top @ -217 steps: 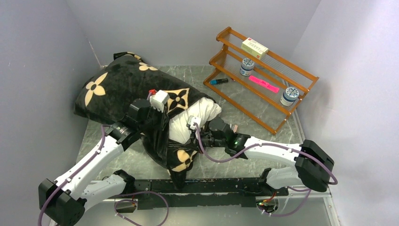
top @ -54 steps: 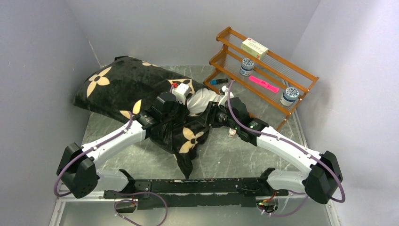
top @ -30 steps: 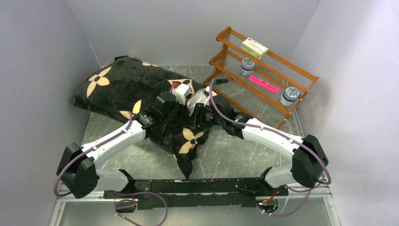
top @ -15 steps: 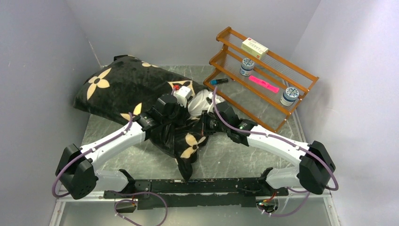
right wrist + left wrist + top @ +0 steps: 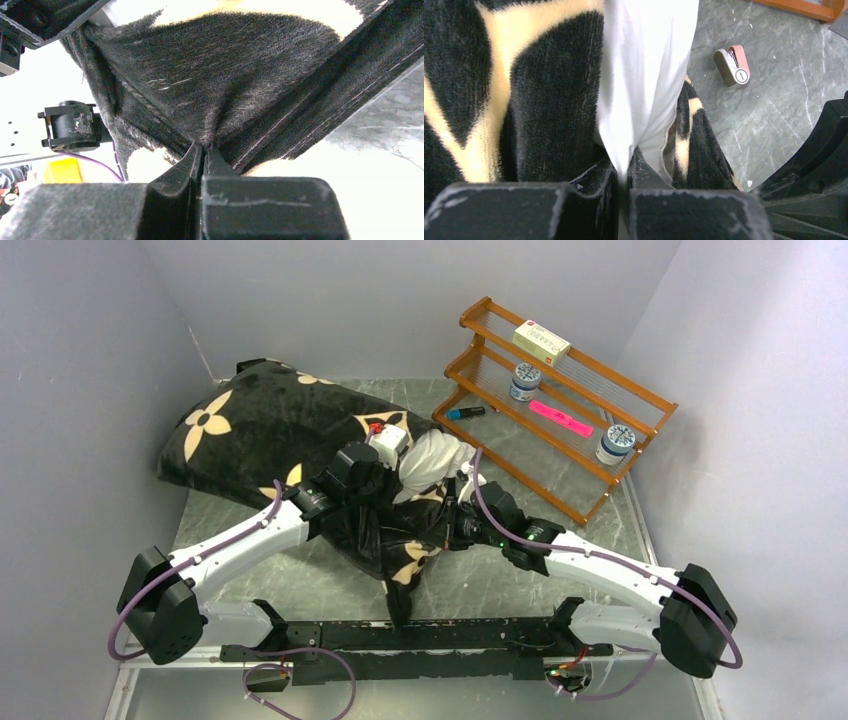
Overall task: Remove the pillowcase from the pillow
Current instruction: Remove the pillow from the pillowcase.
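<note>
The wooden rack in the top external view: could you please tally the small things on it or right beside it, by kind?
Jars: 2
Box: 1
Pink strip: 1
Blue-capped marker: 1
Total: 5

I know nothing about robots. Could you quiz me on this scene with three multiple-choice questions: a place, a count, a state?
1. Where is the wooden rack? A) far right B) near left C) near middle
2. How many round jars stand on it? A) one B) two C) four
3. What does the left gripper clamp? A) nothing B) a jar C) the white pillow
Answers: 1 A, it stands at the back by the right wall. 2 B, two lidded jars show. 3 C, white fabric is pinched in it.
</note>
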`<state>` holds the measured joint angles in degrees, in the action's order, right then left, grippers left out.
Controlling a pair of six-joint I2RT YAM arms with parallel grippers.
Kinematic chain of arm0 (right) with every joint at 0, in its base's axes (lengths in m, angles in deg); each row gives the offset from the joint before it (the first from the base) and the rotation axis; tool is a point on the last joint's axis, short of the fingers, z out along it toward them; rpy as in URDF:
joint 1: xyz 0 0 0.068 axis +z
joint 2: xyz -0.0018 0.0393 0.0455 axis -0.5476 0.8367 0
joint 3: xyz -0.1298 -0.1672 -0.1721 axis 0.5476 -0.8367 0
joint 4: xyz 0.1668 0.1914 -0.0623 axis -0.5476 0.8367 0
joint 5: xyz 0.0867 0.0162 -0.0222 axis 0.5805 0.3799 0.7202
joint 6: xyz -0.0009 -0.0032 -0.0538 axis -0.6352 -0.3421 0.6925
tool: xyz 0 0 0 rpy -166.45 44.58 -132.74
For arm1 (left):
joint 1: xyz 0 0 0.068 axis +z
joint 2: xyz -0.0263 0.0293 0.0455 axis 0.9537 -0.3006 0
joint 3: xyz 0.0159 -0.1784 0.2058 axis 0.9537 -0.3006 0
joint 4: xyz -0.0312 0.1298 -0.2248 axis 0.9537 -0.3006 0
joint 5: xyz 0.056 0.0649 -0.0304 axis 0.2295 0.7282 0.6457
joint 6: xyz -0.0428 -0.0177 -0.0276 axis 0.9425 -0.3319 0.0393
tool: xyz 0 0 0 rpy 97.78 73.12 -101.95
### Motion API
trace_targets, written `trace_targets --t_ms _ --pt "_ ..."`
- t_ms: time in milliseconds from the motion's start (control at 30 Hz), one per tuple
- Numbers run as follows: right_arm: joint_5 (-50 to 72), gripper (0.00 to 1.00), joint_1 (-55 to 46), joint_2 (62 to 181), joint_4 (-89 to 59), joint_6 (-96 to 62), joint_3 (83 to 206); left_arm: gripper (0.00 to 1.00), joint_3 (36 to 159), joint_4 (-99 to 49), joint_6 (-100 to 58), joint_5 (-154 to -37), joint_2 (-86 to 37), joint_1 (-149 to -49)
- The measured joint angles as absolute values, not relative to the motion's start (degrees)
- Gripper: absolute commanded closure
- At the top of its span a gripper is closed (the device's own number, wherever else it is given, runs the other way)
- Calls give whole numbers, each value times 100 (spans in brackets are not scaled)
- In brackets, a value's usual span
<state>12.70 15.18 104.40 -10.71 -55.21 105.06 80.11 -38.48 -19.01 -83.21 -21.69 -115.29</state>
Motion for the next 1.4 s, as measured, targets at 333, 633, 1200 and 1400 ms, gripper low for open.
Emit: trace_targets --t_ms 333,633,1200,1400 --pt "1255 90 1518 10182 -1204 -5443 10491 95 8011 -3800 -2001 -8273 -2169 -11549" --pt "514 45 1507 10479 -507 -5342 11669 95 8011 -3669 -2143 -8328 -2167 -11453" --pt "-83 22 1332 12024 -525 -6070 12445 95 8011 -3665 -2178 -8426 -2158 -11426" --pt "217 58 1301 12193 -544 -6133 12528 95 8011 -3671 -2178 -8426 -2158 -11426"
